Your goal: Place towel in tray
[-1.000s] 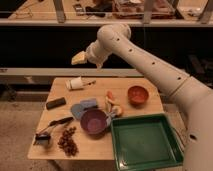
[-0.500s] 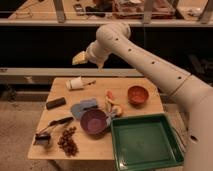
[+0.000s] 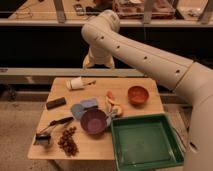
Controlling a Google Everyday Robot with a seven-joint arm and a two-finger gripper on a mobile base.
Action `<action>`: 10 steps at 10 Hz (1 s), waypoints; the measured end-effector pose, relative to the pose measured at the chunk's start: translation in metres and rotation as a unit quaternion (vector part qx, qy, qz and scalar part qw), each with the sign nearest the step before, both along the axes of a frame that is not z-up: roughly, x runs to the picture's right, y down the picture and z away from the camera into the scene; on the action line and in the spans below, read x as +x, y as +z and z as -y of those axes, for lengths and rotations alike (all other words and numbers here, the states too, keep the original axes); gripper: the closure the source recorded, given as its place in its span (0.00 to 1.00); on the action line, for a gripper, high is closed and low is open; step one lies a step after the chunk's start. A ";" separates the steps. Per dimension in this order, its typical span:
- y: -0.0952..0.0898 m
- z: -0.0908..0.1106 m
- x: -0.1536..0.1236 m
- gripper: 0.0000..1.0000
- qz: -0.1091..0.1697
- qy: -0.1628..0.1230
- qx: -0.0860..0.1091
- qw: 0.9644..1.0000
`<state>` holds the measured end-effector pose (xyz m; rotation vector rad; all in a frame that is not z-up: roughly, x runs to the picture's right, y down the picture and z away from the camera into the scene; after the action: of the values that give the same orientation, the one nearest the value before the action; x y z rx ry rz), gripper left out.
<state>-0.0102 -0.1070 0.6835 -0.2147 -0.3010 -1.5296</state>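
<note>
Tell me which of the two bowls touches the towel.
The purple bowl, in front, sits against the towel; the orange bowl stands apart, farther back and right. The hand hangs near the far edge of the table.

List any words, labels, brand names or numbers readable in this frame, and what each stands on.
None can be read.
The green plastic tray, the blue-grey cloth towel, the purple bowl, the white cup lying on its side and the black rectangular block show no print that can be made out.
The gripper, above the far edge of the wooden table, bears no legible marking either.
</note>
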 end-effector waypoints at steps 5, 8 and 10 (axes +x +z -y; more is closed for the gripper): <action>0.027 -0.095 0.072 0.20 0.019 0.073 -0.097 0.992; 0.027 -0.110 0.074 0.20 0.025 0.083 -0.106 0.991; 0.027 -0.111 0.077 0.20 0.023 0.085 -0.106 0.990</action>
<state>0.0666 0.0038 0.7102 -0.3132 -0.5076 -1.3352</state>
